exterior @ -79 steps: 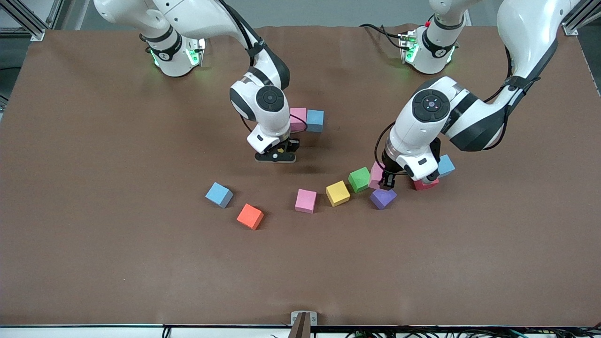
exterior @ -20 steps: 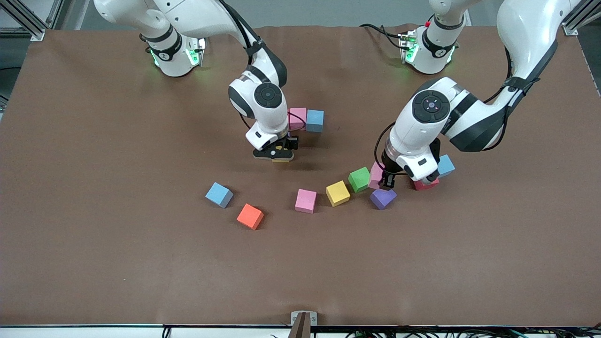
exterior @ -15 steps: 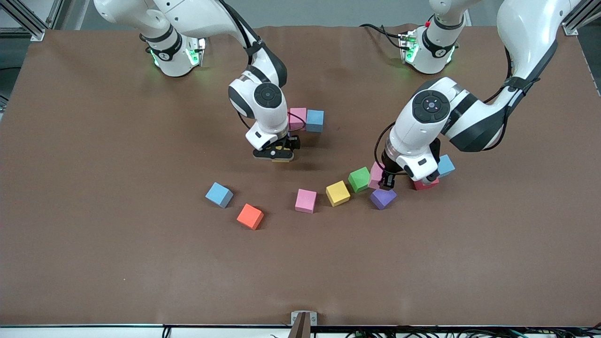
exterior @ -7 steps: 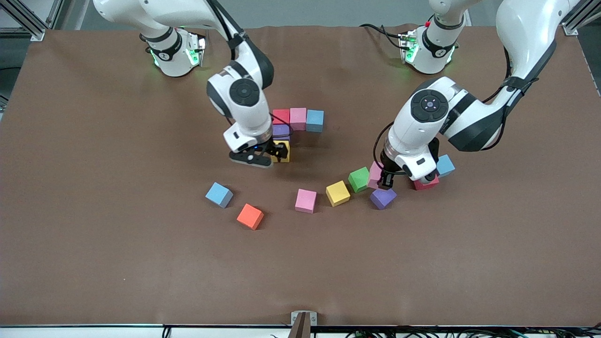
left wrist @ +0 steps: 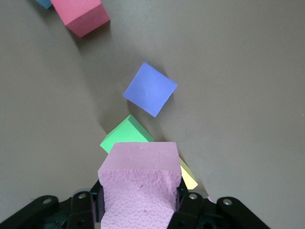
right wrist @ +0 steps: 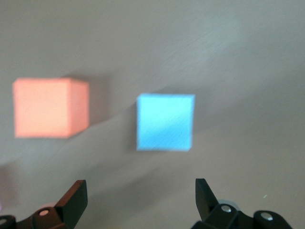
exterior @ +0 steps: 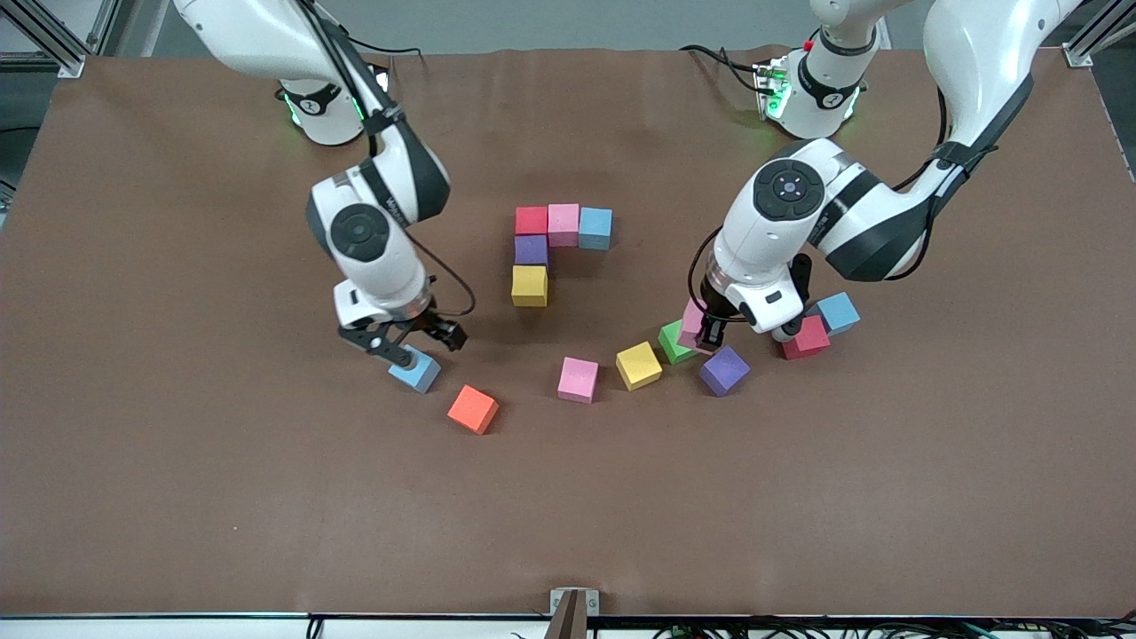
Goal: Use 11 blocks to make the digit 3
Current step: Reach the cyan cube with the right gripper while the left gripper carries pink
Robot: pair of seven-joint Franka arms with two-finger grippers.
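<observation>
Pink block [left wrist: 139,183] clamped in left tool [left wrist: 138,205].

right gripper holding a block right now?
No: the right gripper is open and empty, hanging over the blue block beside the orange block.

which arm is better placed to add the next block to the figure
Left, probably. The left gripper already has its jaws shut on a pink block, lifted over the green cube, ready to carry to the started figure. The right gripper hangs open over the blue block, not gripping yet.
</observation>
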